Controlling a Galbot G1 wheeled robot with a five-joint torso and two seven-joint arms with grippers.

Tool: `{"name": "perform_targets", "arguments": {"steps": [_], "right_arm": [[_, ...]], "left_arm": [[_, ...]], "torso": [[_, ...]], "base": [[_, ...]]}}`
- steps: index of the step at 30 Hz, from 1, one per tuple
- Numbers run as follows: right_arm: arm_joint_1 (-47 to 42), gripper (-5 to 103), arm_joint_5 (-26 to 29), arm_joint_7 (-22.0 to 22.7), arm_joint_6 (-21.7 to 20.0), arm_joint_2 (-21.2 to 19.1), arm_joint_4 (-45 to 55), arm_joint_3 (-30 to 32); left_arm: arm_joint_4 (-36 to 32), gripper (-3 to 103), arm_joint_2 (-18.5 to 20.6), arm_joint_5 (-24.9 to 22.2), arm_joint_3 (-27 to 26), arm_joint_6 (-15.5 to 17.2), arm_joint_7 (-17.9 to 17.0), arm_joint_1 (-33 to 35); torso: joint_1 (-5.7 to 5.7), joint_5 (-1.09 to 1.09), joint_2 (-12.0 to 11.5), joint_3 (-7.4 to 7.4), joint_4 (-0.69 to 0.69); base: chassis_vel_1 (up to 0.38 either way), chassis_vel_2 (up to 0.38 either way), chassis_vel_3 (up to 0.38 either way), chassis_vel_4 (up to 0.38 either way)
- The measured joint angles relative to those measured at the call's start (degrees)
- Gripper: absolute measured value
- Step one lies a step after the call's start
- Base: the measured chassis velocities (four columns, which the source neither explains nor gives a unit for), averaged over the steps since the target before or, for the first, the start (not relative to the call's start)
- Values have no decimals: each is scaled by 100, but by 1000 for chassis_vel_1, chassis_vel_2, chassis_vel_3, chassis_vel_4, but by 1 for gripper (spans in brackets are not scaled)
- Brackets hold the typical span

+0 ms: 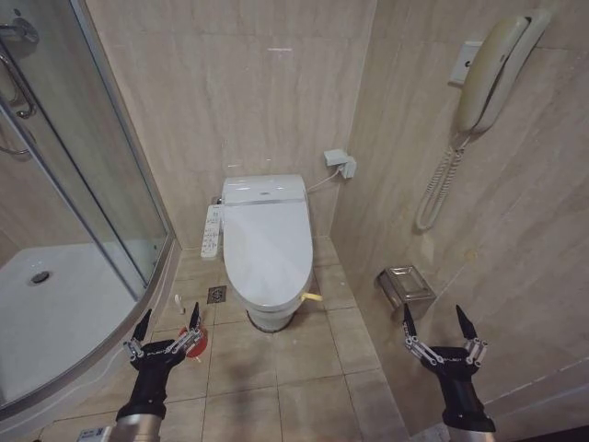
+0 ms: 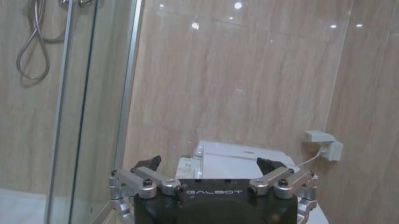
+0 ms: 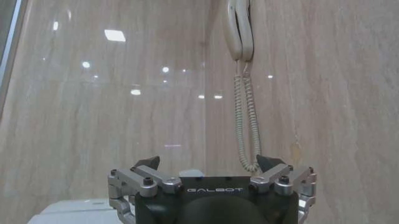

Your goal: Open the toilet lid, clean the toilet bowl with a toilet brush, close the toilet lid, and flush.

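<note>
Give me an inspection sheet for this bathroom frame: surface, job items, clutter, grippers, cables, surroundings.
Surface: tiled floor, beige.
Job items: toilet lid closed, yellow strap at front; toilet brush in red holder on the floor left of the toilet.
Clutter: floor drain.
Grippers: left gripper open, low, above the brush; right gripper open, by the right wall.
Cables: coiled phone cord; toilet's cable to wall plug.
Surroundings: shower enclosure left; wall phone; paper holder.

Wall phone (image 1: 492, 69), glass shower enclosure (image 1: 74, 193), floor drain (image 1: 216, 295).
</note>
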Motion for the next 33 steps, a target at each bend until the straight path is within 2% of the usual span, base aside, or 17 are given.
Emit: {"name": "perform_targets", "arguments": {"steps": [15,17,25,28,33], "right_arm": [[-46,100,32,-50,13,-92,105,-28],[-73,100,25,-233,41,-78,167,-65],[-142,100,60,-418,43,-78,353,-17],[-136,100,406,-831,153,-69,357,58],[-84,100,584,-1079,256,-30,252,56]], "left_arm": [[-143,100,3,127,4,-23,31,72],[-149,100,28,121,1,-26,31,70],[-68,100,97,72,-3,-12,35,-25],[-21,100,28,117,58,-19,38,-31],[-31,100,2,181,74,-59,40,26]], "torso": [[0,0,0,0,-1],[-1,0,0,0,0],[-1,-1,0,0,-2],[-1,-1,0,0,-1],[-1,-1,0,0,0]], "base": [[0,0,0,0],[0,0,0,0],[0,0,0,0],[0,0,0,0],[0,0,0,0]]}}
